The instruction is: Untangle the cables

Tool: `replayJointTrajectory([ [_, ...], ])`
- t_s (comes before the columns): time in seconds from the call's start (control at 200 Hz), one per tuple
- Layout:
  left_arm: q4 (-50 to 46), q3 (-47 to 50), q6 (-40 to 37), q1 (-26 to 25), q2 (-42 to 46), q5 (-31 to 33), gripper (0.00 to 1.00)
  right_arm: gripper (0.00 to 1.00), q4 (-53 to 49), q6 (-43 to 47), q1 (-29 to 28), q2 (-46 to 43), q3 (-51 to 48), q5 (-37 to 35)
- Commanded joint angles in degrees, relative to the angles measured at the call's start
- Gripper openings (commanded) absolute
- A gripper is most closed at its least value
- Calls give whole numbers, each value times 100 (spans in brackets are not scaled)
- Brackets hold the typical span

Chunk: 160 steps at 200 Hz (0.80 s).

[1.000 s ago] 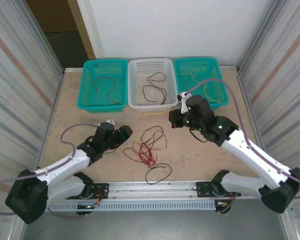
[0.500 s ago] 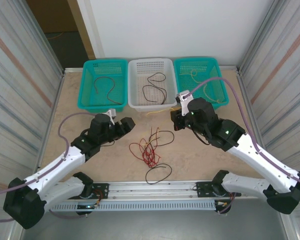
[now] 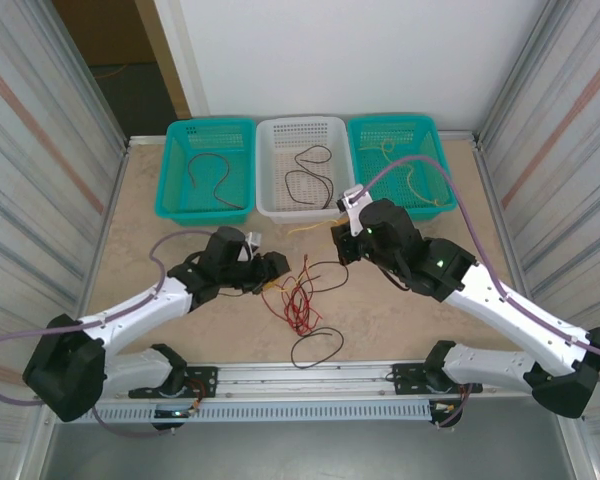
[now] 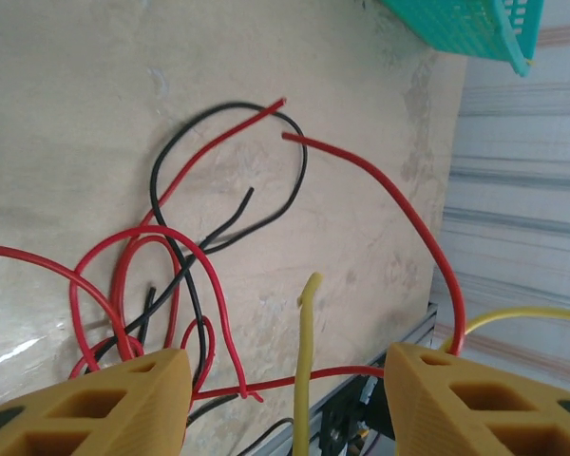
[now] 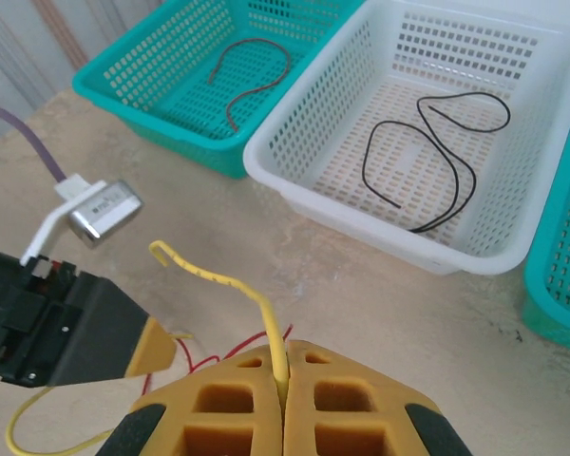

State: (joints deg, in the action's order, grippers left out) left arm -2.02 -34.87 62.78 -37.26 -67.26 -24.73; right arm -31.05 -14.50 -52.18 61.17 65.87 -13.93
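On the beige tabletop (image 3: 150, 240): pinching the yellow cable (image 5: 258, 296) tight in the right gripper (image 5: 283, 380), just beyond the red-and-black tangle (image 3: 298, 300). Straddling that same strand with the left gripper (image 4: 285, 370), half open, gripping nothing. Running roughly gripper to gripper; left nearer the tangle.

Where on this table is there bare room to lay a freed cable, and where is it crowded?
Bare table lies between the cable tangle and the right arm, and left of the left teal basket. Crowded: the centre, from the white basket to the tangle.
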Motion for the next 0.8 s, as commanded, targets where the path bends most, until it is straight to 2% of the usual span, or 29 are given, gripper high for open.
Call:
replayJointTrajectory([
  [0.0, 681, 109, 401, -28, -115, -262, 47, 0, 221, 31, -64, 27, 96, -119],
  [0.13, 739, 199, 501, -29, -39, -104, 30, 0, 221, -17, -64, 12, 59, -191],
  [0.215, 587, 306, 559, 13, 214, 259, 21, 0, 248, -33, -64, -72, 9, -275],
  [0.336, 697, 691, 932, 229, 764, 894, 0, 0, 301, -128, -10, -245, -127, -426],
  [0.401, 808, 960, 1177, 323, 1234, 1434, 0, 0, 301, -330, 164, -359, -214, -503],
  [0.466, 757, 1278, 1467, 308, 1918, 2311, 0, 0, 284, -650, 528, -501, -341, -346],
  [0.591, -64, 1845, 2314, -202, 3605, 4777, 0, 0, 406, -1310, 1518, -926, -707, 614],
  [0.651, -316, 2070, 2600, -499, 4269, 5684, 0, 0, 441, -1483, 1846, -1023, -858, 1005],
  [0.711, -360, 2185, 2563, -673, 4643, 6119, 0, 0, 449, -1561, 1991, -1062, -945, 1219],
  [0.797, -498, 2130, 2454, -683, 4679, 6060, 0, 0, 426, -1605, 2002, -1064, -970, 1335],
])
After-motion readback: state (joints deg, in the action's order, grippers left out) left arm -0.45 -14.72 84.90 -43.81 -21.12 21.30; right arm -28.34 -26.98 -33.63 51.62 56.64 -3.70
